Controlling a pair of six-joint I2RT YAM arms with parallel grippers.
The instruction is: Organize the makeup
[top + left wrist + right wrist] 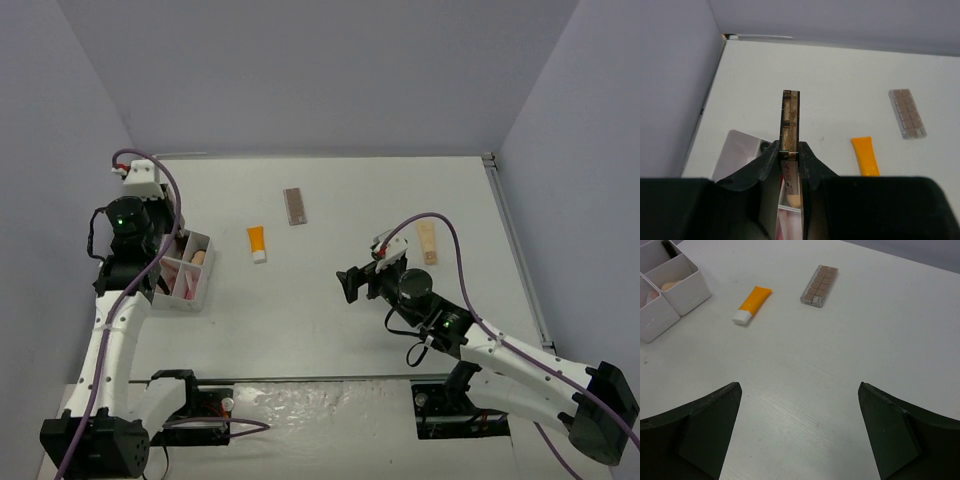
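My left gripper (790, 151) is shut on a brown eyeshadow palette (791, 116), held edge-on above the white compartment box (737, 149). In the top view this gripper (168, 252) hangs over the box (204, 285) at the table's left. A second brown palette (294, 207) and an orange tube with a white cap (257, 243) lie mid-table. A beige tube (428, 243) lies to the right. My right gripper (799, 387) is open and empty over bare table, right of the orange tube (752, 305) and the palette (820, 285).
The box (687, 292) holds a beige piece (670, 285) in one compartment and pink items (186, 285) in another. Walls enclose the table on the left, back and right. A rail runs along the right edge (515, 250).
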